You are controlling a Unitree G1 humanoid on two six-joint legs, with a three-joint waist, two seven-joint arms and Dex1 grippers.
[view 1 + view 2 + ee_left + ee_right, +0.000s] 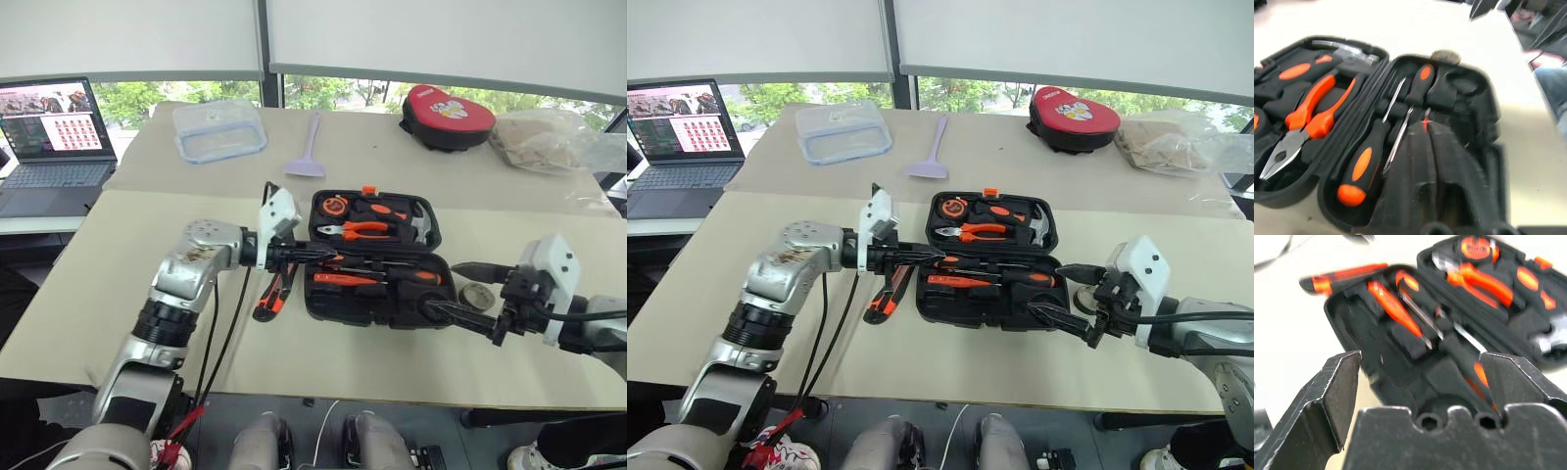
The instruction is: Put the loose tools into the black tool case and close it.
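You're looking at a black tool case (377, 294), matte, w/ a small orange latch (369, 191) on its far edge. Inside you're seeing pliers (355, 230) w/ orange grips, a tape measure (336, 207) in orange and black, and screwdrivers (1364, 166) w/ black handles carrying orange patches and steel-grey shafts. Beside the case a utility knife (269, 299) is showing orange and black, and a tape roll (477, 296) is showing grey. The table (88, 304) is reading pale beige. Further back you're getting a lilac scraper (308, 157), a clear box (219, 129) w/ a bluish rim, and a red-and-black pouch (447, 116) w/ a white cartoon print. Both grippers' fingers (1327, 401) are showing black.
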